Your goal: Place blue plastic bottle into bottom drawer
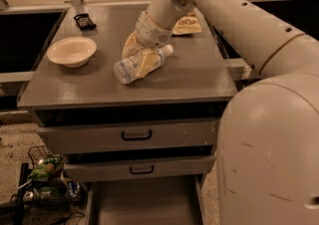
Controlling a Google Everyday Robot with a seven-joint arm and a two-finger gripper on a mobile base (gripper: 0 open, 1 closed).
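Gripper (143, 61) over midsection of blue plastic bottle (124, 69) lying on cabinet top (199, 77); clamped or loose, cannot tell; likely light, thin-walled, slippery; best squeezed gently mid-body

The bottle (130, 68) is clear, ribbed plastic with a slight shine, and its cap (168, 50) is white plastic; the tool (144, 62) sits over the bottle's middle on the bench (199, 77), covered in a pale yellowish, matt material; the arm (239, 20) has a smooth cream shell with a soft sheen; the bench top is flat, matt grey; the bowl (72, 51) is off-white, smooth and matt; the bottom drawer (144, 204) has a plain, smooth grey floor; the upper drawer handles (136, 135) are black.
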